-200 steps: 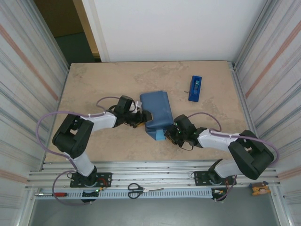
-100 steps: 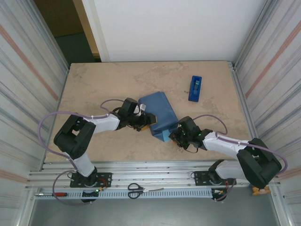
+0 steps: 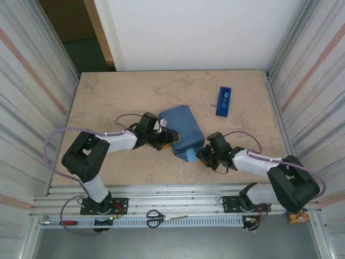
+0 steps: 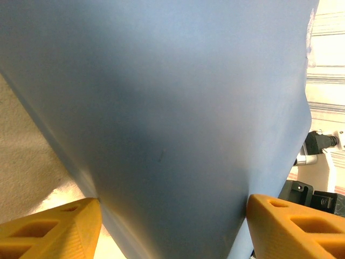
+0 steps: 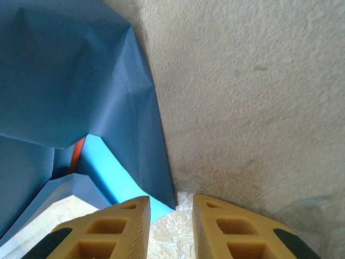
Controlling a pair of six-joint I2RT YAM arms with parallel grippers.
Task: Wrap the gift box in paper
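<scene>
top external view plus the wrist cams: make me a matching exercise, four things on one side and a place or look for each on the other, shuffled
Things
1. tape dispenser
2. scissors
3. paper
4. gift box

Places or looks
a. lying on the metal rail at the near edge
b. an orange sliver in a gap between folds
c. far right part of the table, apart from the parcel
d. dark blue, folded into a parcel mid-table

Pairs: 1-c, 2-a, 3-d, 4-b
</scene>
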